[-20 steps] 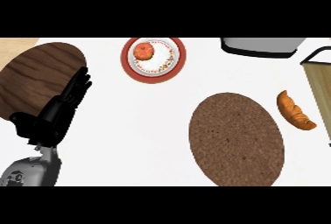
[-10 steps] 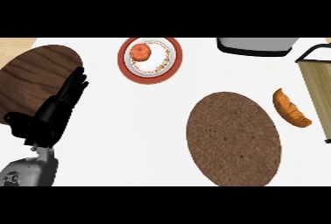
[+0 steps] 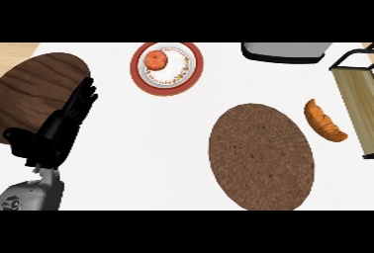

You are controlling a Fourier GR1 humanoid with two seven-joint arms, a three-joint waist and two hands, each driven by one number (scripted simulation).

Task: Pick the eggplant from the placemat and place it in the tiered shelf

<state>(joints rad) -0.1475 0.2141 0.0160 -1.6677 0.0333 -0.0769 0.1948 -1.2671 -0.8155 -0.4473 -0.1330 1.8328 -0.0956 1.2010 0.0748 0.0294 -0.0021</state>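
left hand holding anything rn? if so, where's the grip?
Nothing held. The left hand is open, fingers straight, partly over the wooden board. The right hand is not in view.

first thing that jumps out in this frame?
The big brown oval placemat at centre right, with nothing on it. Next, the black left robot hand at the left, fingers straight, lying partly over a dark wooden board. Smaller draws: an orange croissant between the placemat and the tiered shelf, and a red-rimmed plate holding a tomato up top.
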